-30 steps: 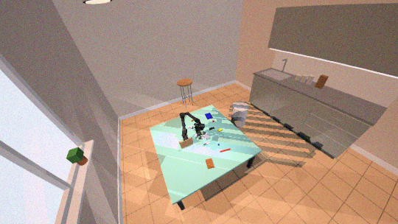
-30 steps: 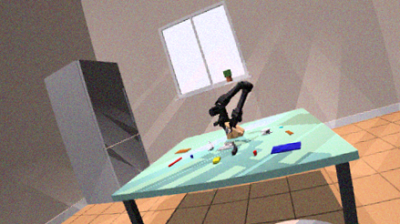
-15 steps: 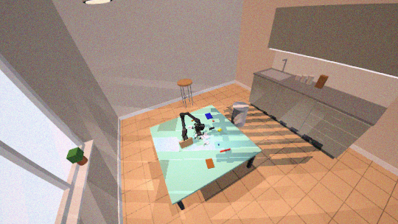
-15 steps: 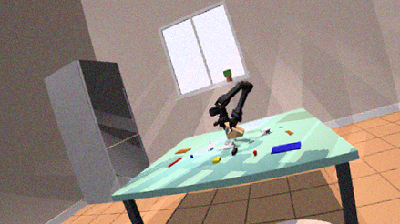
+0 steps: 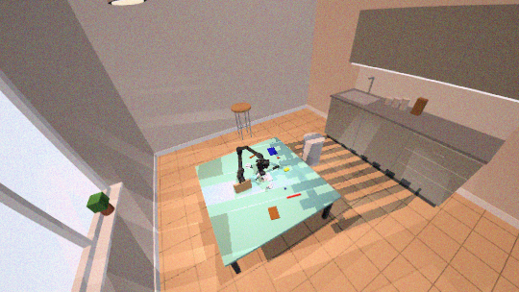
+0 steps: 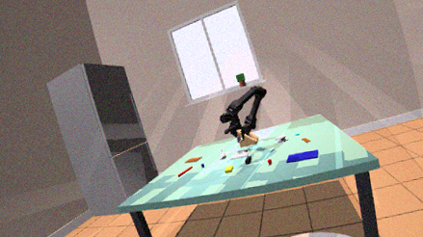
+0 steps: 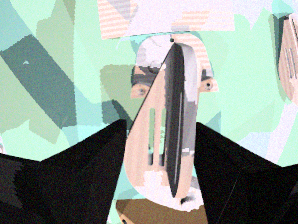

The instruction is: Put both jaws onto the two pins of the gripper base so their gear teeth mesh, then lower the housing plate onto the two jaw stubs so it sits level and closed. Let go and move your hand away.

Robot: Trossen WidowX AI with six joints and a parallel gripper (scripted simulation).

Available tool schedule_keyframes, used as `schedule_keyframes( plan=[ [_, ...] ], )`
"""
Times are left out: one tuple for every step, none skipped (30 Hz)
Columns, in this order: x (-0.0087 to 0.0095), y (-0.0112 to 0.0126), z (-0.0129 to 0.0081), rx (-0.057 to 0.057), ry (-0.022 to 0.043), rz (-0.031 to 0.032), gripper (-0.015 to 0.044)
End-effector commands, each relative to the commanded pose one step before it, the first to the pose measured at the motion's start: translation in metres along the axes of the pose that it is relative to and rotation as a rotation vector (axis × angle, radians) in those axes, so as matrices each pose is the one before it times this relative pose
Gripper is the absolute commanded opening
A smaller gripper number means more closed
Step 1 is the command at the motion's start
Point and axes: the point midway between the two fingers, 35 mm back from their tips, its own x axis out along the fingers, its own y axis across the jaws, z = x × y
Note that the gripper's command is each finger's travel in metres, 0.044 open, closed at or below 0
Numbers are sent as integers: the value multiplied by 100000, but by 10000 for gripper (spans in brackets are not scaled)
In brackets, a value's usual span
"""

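Note:
My gripper (image 7: 158, 128) (image 5: 263, 173) (image 6: 241, 138) is shut on a pale jaw (image 7: 142, 145), a tapering plate with two long slots and a thick side rim, standing on edge between the fingers. Beyond its tip in the wrist view lies the pale gripper base (image 7: 150, 52), rounded, with a small holed ear on each side; the held jaw covers its middle and its pins cannot be made out. A similar slotted part (image 7: 289, 60), seemingly the other jaw, lies at the right edge. A broad pale flat part (image 7: 165, 17) adjoins the base at the top. I cannot pick out the housing plate for certain.
A tan block (image 5: 242, 186) (image 6: 248, 139) stands beside the arm's foot. A blue plate (image 5: 272, 151) (image 6: 302, 156), a yellow block (image 5: 286, 169) (image 6: 229, 169), a red stick (image 5: 293, 196) (image 6: 185, 171) and an orange plate (image 5: 274, 212) (image 6: 193, 160) lie around on the table (image 5: 245, 240).

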Motion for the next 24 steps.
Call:
schedule_keyframes(
  plan=[
    [-30,414,1300,160,54,262,134],
    [-4,85,322,-11,-14,1,134],
    [-1,88,321,-12,-13,5,134],
    [2,90,320,-13,-11,8,134],
    [5,93,319,-14,-10,11,134],
    [9,95,318,-14,-9,14,134],
    [12,98,317,-15,-8,17,134],
    [15,100,316,-16,-7,20,134],
    [18,103,315,-16,-5,23,134],
    [21,105,314,-17,-4,26,134],
    [25,108,313,-18,-3,30,134],
    [28,110,312,-18,-1,33,134],
    [31,112,310,-19,0,36,134],
    [34,115,309,-20,2,39,134],
    [37,117,308,-20,3,42,134],
    [40,120,307,-21,5,45,134],
    [44,122,305,-21,6,48,134],
    [38,102,251,-18,6,42,134],
    [24,62,150,-11,4,26,134],
    [8,21,50,-4,2,9,134],
    [0,0,0,0,0,0,134],
    [0,0,0,0,0,0,134],
    [0,0,0,0,0,0,134],
    [0,0,0,0,0,0,134]
  ],
)
